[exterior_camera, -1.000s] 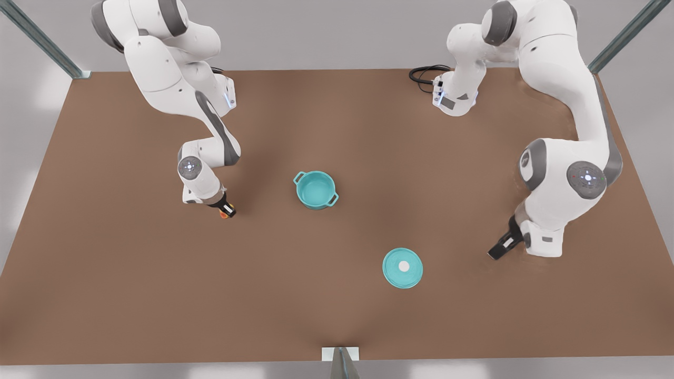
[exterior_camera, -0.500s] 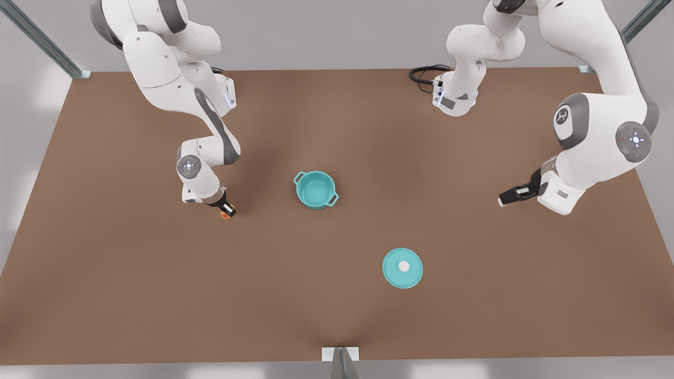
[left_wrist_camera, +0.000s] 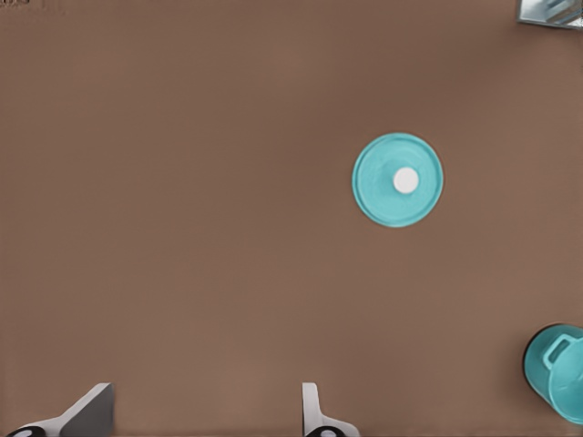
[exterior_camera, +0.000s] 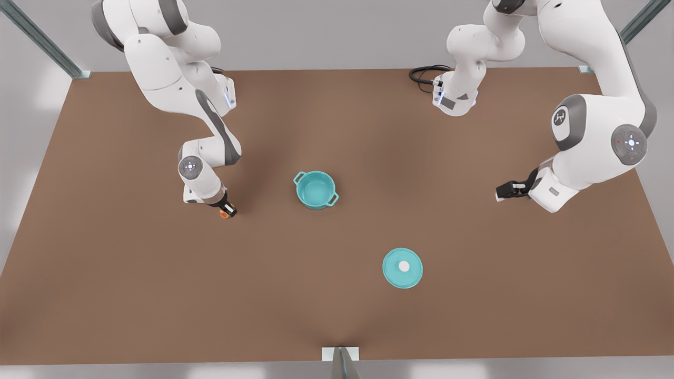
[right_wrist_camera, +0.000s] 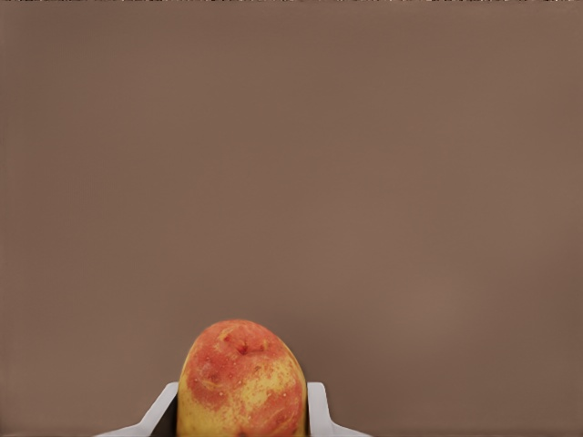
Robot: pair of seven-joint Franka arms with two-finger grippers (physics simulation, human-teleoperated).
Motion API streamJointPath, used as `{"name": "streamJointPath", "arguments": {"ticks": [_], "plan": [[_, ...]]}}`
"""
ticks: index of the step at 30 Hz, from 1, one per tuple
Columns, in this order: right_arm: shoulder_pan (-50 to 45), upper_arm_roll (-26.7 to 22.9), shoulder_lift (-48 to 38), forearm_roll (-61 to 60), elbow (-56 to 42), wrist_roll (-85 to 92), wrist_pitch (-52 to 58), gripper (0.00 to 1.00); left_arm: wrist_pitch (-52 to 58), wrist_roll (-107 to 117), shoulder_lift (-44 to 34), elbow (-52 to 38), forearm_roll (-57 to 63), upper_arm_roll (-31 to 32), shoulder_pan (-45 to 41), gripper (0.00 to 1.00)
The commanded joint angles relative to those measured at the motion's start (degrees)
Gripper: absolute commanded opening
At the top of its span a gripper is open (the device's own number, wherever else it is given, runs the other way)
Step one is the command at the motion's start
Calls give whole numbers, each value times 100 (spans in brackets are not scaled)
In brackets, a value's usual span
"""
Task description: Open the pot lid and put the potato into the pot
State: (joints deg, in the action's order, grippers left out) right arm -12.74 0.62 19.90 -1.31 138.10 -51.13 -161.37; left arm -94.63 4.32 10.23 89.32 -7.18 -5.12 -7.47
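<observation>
The teal pot (exterior_camera: 315, 189) stands uncovered mid-table, its lighter inside bare. The pot lid (exterior_camera: 403, 267), a flat teal disc with a white knob, lies on the table nearer the front edge. My right gripper (exterior_camera: 227, 211), at the front view's left, is shut on the yellow, orange-patched potato (exterior_camera: 225, 215), low over the table beside the pot. In the right wrist view the potato (right_wrist_camera: 241, 378) sits between the fingers (right_wrist_camera: 317, 408). My left gripper (exterior_camera: 500, 192) hangs open at the front view's right, away from the lid (left_wrist_camera: 397, 179) and the pot (left_wrist_camera: 560, 369).
The brown table (exterior_camera: 337, 316) stretches wide around the pot and lid. A black cable (exterior_camera: 424, 73) coils by an arm base at the back. Metal frame posts (exterior_camera: 45, 42) stand at the corners, and a bracket (exterior_camera: 340, 355) at the front edge.
My left gripper has risen and swung away from the lid toward the back, then nearly stopped. The right gripper stays at the potato; pot and lid have not moved.
</observation>
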Motion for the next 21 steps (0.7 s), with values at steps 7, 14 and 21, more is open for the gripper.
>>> {"name": "streamJointPath", "arguments": {"ticks": [7,14,21], "plan": [[-18,148,-540,-1,-11,-46,325,52,15,-819,-3,-3,15,3,0,100],[-18,465,-1129,-54,-240,-204,1345,52,23,-819,-3,6,15,3,0,100],[-18,1115,-1226,-54,-776,-1232,2180,52,-38,-757,23,-29,164,11,-9,100]]}}
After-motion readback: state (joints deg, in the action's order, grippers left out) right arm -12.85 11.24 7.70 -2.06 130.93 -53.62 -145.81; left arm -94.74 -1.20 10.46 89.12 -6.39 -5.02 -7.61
